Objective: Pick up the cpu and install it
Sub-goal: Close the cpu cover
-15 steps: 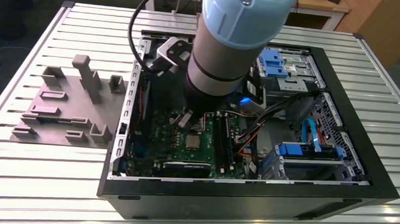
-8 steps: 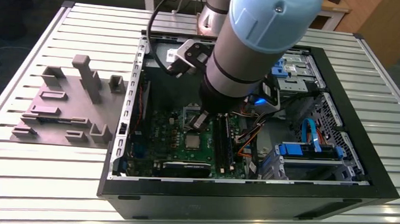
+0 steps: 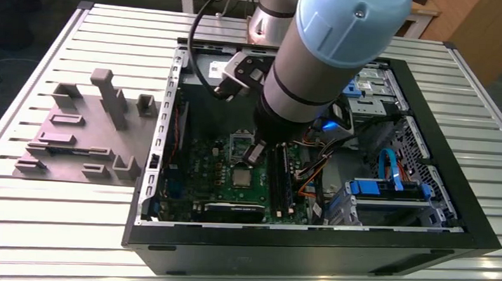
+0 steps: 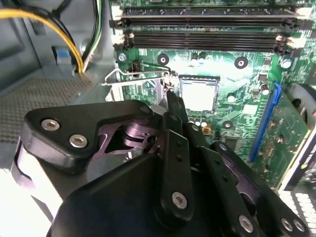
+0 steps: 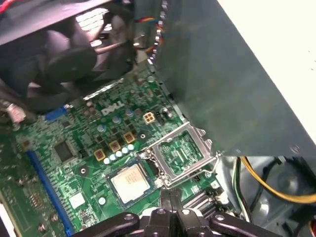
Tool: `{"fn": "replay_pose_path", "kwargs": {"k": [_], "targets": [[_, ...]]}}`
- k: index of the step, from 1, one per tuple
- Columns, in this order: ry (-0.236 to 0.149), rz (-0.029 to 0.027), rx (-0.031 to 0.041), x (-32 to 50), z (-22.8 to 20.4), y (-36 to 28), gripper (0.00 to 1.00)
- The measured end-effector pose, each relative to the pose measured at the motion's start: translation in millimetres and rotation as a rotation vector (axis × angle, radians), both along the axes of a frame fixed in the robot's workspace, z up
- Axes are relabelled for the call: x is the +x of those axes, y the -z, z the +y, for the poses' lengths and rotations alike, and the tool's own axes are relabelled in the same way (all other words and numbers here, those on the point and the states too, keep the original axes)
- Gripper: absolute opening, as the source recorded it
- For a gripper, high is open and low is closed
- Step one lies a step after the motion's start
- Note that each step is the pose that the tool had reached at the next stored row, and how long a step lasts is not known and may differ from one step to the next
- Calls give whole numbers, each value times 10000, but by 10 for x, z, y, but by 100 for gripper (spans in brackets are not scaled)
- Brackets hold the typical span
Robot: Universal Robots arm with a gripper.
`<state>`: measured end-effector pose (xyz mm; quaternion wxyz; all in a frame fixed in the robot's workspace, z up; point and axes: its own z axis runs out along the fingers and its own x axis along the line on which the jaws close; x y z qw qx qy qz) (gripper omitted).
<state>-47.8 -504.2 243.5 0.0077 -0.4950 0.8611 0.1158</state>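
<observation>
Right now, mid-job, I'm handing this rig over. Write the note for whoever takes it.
Gripper: shut, nothing in it, hanging just beside the socket of the motherboard.
The cpu: lying in that socket, apart from the gripper.
Done: cpu seems picked and placed.
Left: the metal frame of the socket stands hinged open, not clamped over the cpu.

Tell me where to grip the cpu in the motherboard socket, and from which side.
Grip the cpu by two opposite edges, coming straight down from above. It lies flat, silvery top up, with the hinged metal frame swung open beside it, so probably only its thin edges offer purchase.
</observation>
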Motion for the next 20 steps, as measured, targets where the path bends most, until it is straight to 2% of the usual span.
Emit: {"fn": "replay_pose_path", "kwargs": {"k": [4,6,10,12,13,14,18,20], "targets": [[-612,-1,17,5,0,9,11],[-713,-2,94,29,-1,14,11],[-713,-17,481,92,0,35,11],[-712,-25,715,97,3,46,11],[-712,-28,809,99,6,53,11],[-712,-31,867,105,10,67,11],[-711,-32,882,127,36,133,11],[-711,-31,881,127,36,133,11]]}}
